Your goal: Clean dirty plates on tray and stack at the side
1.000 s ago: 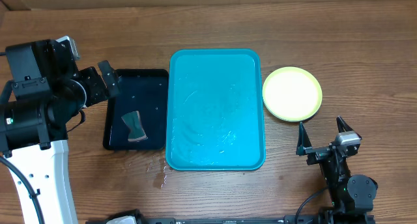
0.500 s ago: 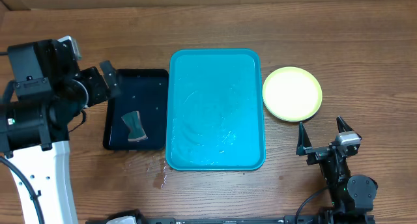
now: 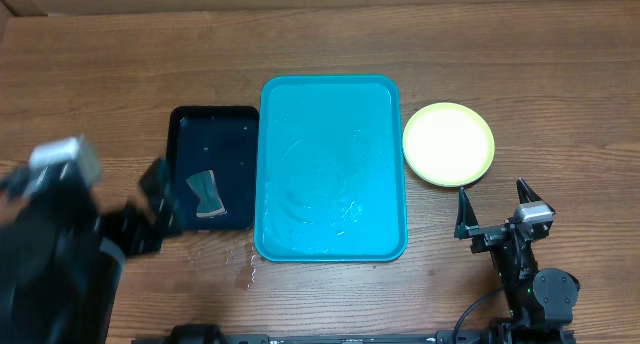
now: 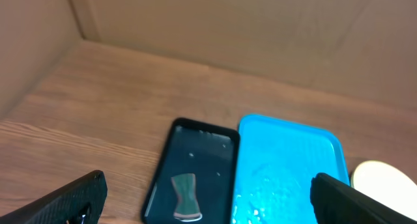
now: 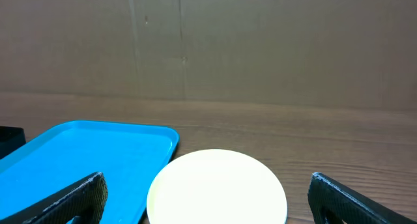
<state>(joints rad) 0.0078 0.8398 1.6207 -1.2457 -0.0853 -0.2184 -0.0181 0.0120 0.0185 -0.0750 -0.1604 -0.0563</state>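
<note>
The turquoise tray (image 3: 330, 164) lies at the table's middle with nothing on it but a wet sheen; it also shows in the left wrist view (image 4: 287, 159) and the right wrist view (image 5: 85, 159). A yellow-green rimmed plate (image 3: 448, 144) with a pale centre sits on the table right of the tray, also in the wrist views (image 5: 218, 185) (image 4: 384, 175). Any plates beneath it are hidden, and no light blue plate shows. My left gripper (image 3: 160, 206) is open and empty, blurred, at the lower left (image 4: 208, 208). My right gripper (image 3: 491, 199) is open and empty, just in front of the plate (image 5: 208, 204).
A black tray (image 3: 210, 124) lies left of the turquoise tray, touching it, and holds a grey-green sponge (image 3: 207, 194), also in the left wrist view (image 4: 184, 196). Water drops (image 3: 245, 269) lie on the table by the tray's front left corner. Cardboard walls stand behind.
My left arm has swung from the black tray's upper left toward the table's front left and is blurred. The right arm, plate and trays have not moved.
</note>
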